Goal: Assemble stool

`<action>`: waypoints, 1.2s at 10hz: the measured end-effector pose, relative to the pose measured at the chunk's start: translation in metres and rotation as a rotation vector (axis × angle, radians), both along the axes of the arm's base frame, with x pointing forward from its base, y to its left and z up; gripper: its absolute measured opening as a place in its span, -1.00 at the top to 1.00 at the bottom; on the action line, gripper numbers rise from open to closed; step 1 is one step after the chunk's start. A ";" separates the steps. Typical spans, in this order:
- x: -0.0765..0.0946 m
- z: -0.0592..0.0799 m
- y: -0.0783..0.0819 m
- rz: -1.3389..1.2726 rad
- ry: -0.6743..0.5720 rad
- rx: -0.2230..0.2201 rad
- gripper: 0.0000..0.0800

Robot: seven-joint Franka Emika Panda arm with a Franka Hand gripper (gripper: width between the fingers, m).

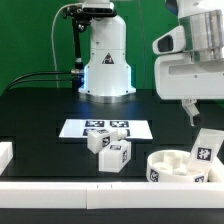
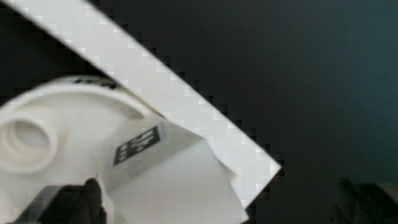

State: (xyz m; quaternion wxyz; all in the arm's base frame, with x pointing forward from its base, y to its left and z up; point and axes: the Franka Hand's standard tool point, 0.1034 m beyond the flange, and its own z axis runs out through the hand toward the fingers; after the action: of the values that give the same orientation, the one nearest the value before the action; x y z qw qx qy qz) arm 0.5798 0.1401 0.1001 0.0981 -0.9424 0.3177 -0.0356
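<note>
- The gripper (image 1: 190,112) is seen above the seat (image 1: 163,172), toward its one o'clock in the exterior view. Its jaws are spread wide and nothing is clamped between them.
- In the wrist view the dark fingers (image 2: 68,205) are seen far apart. The standing leg (image 2: 178,160) is framed in the gap between them, and whether either finger touches it cannot be told.
- The round white seat (image 2: 45,130) is laid flat at about four o'clock on the black table (image 1: 40,120), just behind the front rail (image 1: 90,188).
- The standing leg (image 1: 205,150), marked with a tag, is set on end at the seat's three o'clock side.
- The near loose leg (image 1: 117,156) and the far loose leg (image 1: 97,141) are left close together at the seat's nine o'clock, well apart from the gripper.
- The marker board (image 1: 105,128) is seen just beyond them, at their twelve o'clock.
- The front rail (image 2: 160,80) is seen running close past the seat.
- The robot base (image 1: 105,60) is placed at the table's twelve o'clock.
</note>
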 end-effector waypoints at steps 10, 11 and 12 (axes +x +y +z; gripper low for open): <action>0.002 0.002 -0.009 0.948 -0.216 -0.261 -0.62; -0.003 -0.001 -0.011 1.020 -0.200 -0.271 -0.62; -0.001 -0.001 -0.012 1.093 -0.207 -0.289 -0.62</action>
State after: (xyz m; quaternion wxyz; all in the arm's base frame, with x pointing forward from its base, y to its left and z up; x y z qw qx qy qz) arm 0.5789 0.1277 0.0991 0.0030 -0.9653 -0.2347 -0.1148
